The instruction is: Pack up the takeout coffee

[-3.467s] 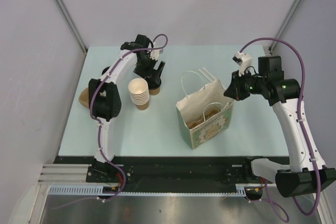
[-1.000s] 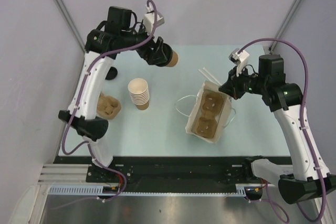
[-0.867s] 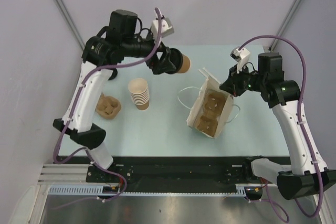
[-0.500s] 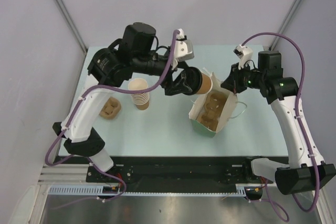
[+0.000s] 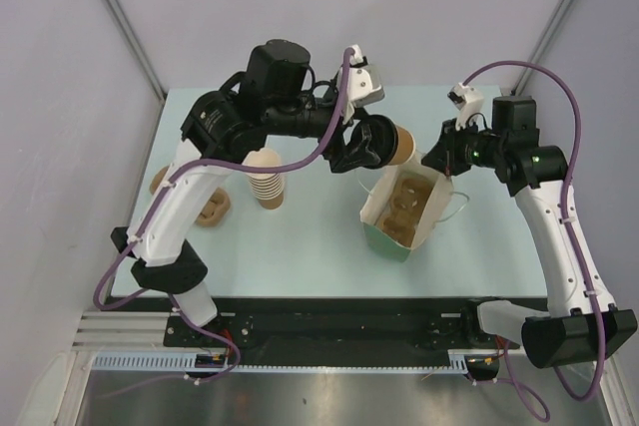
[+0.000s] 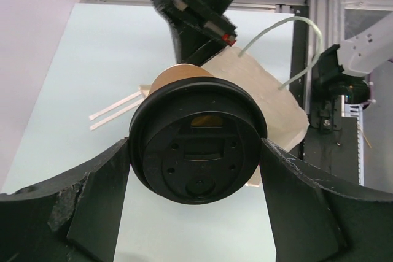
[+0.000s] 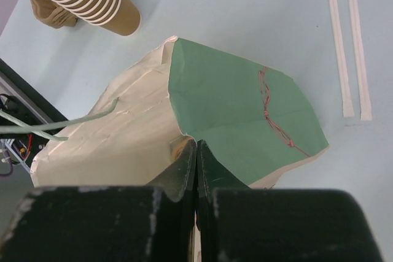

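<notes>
Takeout coffee (image 6: 198,151) clamped between left gripper (image 6: 196,176) jaws; right gripper (image 7: 196,151) pinches bag (image 7: 233,108) rim. Tip it upright, then lower into the bag ahead.

The top camera looks down from above and behind the arms (image 5: 185,202), taking in the whole table (image 5: 300,236). Each wrist camera sits close, looking along its own fingers (image 6: 67,213) — all three views share the paper bag (image 5: 376,209).
</notes>
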`<act>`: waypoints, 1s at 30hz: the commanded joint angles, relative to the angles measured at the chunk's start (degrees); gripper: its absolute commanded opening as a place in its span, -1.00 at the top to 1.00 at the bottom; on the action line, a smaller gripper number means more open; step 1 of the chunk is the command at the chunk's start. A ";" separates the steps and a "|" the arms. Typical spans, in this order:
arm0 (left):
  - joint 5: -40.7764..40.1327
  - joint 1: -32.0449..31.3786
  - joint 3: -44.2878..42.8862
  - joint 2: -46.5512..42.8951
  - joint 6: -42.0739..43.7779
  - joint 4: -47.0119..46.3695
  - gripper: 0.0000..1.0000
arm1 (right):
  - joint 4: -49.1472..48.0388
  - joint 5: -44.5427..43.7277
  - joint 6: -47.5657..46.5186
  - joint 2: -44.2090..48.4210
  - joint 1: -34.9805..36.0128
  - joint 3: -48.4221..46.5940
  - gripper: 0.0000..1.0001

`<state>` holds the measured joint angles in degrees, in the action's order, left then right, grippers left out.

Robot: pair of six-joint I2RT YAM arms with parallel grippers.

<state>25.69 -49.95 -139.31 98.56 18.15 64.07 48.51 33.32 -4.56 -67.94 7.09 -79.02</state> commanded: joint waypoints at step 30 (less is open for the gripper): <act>-9.96 14.53 47.35 -0.92 -4.18 -10.80 0.85 | 3.34 -4.84 -0.72 2.90 -3.84 0.89 1.00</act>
<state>16.01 -36.16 -95.64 96.44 15.14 62.17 49.71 29.19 -4.73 -66.70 3.99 -78.41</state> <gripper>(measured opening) 0.821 0.009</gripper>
